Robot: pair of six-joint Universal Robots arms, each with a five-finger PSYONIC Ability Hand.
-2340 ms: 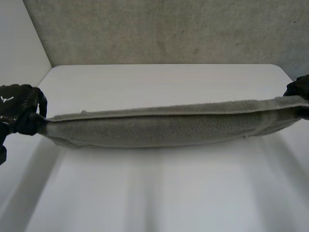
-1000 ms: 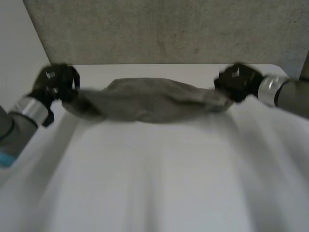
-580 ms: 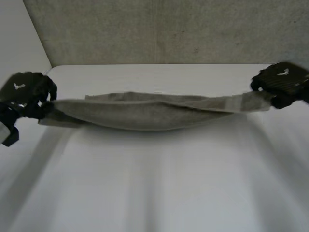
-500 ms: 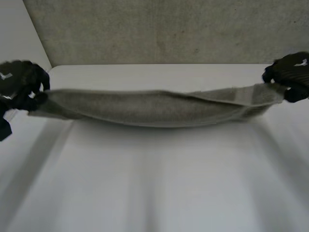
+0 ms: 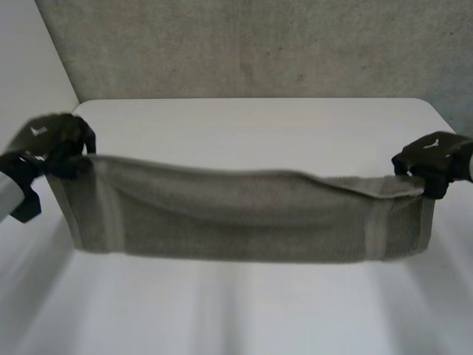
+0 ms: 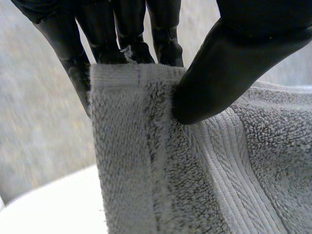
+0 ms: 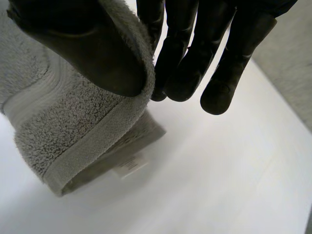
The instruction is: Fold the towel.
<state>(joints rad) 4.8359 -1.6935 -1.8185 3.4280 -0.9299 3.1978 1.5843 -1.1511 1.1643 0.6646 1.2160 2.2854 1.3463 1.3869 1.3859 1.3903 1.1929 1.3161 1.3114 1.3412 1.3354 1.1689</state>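
A grey towel (image 5: pixel 236 214) hangs stretched between my two hands above the white table (image 5: pixel 251 122), its lower edge sagging toward the table. My left hand (image 5: pixel 55 148) is shut on the towel's left top corner; its own wrist view shows the thumb (image 6: pixel 229 63) pressing the terry cloth (image 6: pixel 195 185) against the fingers (image 6: pixel 122 39). My right hand (image 5: pixel 432 159) is shut on the right top corner, where the thumb (image 7: pixel 83 44) pinches the hemmed edge of the towel (image 7: pixel 78 136) against the fingers (image 7: pixel 195 53). A small white label (image 7: pixel 127 166) hangs under that corner.
A grey textured wall (image 5: pixel 259 44) stands behind the table's far edge. The bare tabletop (image 7: pixel 219 185) lies below the right hand.
The towel was pulled taut and flat between the hands; now both hands sit lower and a little closer in, and the cloth has dropped open into a hanging sheet.
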